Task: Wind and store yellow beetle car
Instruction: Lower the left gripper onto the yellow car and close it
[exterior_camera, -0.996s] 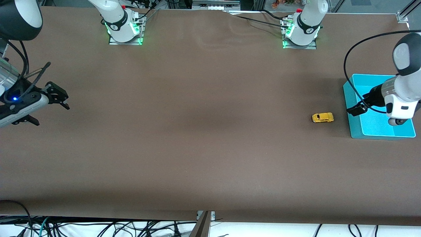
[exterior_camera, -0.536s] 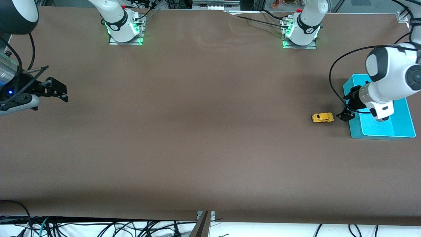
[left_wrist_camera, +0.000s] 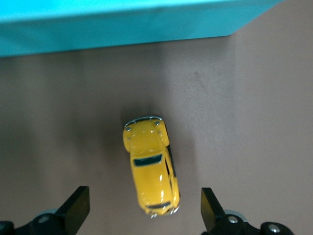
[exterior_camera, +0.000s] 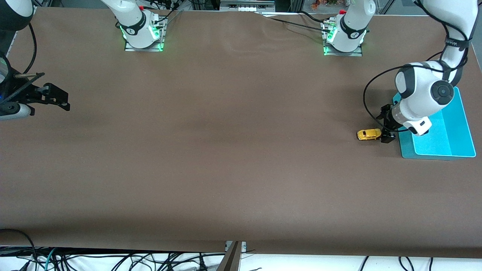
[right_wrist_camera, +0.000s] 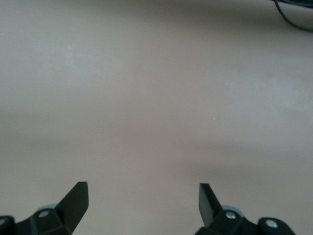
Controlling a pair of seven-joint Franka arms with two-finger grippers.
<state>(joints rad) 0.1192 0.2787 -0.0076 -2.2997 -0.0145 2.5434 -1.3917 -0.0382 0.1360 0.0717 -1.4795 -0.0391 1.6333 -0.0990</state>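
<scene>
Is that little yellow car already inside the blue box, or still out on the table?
Out. The yellow beetle car stands on its wheels on the brown table, beside the turquoise bin, not in it.

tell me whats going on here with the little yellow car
The left gripper hangs open just over the yellow car, which sits on the table beside the blue bin; nothing is gripped yet. The right gripper waits open over the table at the right arm's end.
</scene>
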